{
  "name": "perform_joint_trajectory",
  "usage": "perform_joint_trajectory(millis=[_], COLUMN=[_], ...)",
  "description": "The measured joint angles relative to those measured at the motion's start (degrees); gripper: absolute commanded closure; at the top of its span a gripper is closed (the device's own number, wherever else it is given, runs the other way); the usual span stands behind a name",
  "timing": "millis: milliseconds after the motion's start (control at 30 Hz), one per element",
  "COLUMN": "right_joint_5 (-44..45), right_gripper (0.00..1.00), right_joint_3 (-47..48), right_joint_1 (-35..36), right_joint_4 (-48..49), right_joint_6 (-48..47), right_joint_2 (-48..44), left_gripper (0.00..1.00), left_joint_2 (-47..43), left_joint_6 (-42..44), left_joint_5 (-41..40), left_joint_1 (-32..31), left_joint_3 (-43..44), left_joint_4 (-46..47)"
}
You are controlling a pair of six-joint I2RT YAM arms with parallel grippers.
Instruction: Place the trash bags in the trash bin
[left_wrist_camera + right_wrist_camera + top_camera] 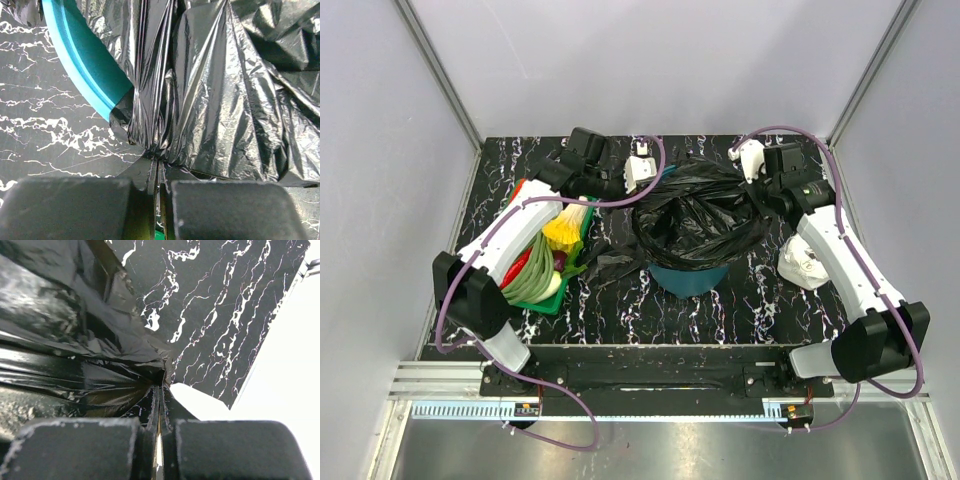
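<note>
Lab cell, aluminium frame [446, 85] (white walls [650, 60])

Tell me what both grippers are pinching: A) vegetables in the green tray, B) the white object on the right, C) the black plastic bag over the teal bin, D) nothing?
C: the left gripper and right gripper are each shut on a fold of the black bag spread over the teal bin.

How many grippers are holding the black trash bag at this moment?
2. The left gripper pinches the trash bag at its far left edge; the right gripper pinches its far right edge. Neither is hidden.
</note>
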Motion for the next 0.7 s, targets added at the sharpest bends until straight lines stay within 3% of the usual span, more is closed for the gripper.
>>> perform_joint_trajectory(millis=[700], right_joint_5=[0.04], right_gripper=[1.0], right_joint_3=[-5.88], right_joint_1=[-1.53], right_joint_4=[5.33], right_joint_6=[0.44], right_joint_2=[-1.18], left_gripper=[1.0], left_joint_2=[-0.24], left_joint_6=[-0.04], left_joint_5=[-0.37], left_joint_1=[0.2], left_joint_3=[-4.46], left_joint_4=[3.15])
